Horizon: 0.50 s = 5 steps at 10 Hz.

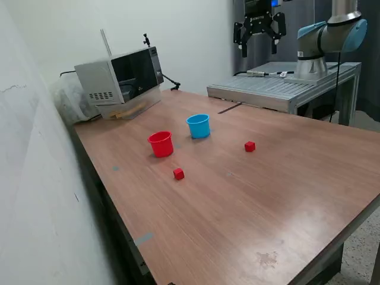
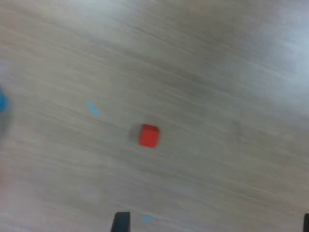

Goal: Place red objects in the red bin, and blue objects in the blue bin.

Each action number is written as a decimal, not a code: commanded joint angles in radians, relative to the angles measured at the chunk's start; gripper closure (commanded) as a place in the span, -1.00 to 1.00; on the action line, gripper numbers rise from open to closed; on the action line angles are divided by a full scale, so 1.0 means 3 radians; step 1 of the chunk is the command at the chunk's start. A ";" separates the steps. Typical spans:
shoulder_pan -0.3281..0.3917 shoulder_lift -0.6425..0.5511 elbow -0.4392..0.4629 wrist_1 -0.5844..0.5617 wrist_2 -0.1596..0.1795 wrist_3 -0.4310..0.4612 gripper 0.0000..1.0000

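Observation:
Two tiny red cubes lie on the wooden table: one (image 1: 179, 173) in front of the red cup (image 1: 161, 144), one (image 1: 249, 146) further toward the exterior view's right. The light blue cup (image 1: 199, 126) stands upright beside the red cup. No dark blue cubes show in either view. My gripper (image 1: 259, 34) hangs high above the table's far side, fingers spread, empty. In the wrist view one red cube (image 2: 148, 135) lies far below on the wood; a fingertip (image 2: 121, 222) shows at the edge, and a sliver of the light blue cup (image 2: 2, 102) at the side.
A microwave (image 1: 122, 80) stands at the table's back corner by the wall. A grey metal platform (image 1: 279, 89) carries the arm's base (image 1: 314, 53) behind the table. A cable lies between the microwave and the platform.

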 commanded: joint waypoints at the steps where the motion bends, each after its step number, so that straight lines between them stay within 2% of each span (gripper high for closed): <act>1: 0.0018 0.0315 0.0094 -0.0335 0.0089 0.0214 -1.00; 3: -0.0012 0.0877 0.0146 -0.0692 0.0089 0.0225 -1.00; 5: -0.0083 0.1190 0.0161 -0.0934 0.0084 0.0235 -1.00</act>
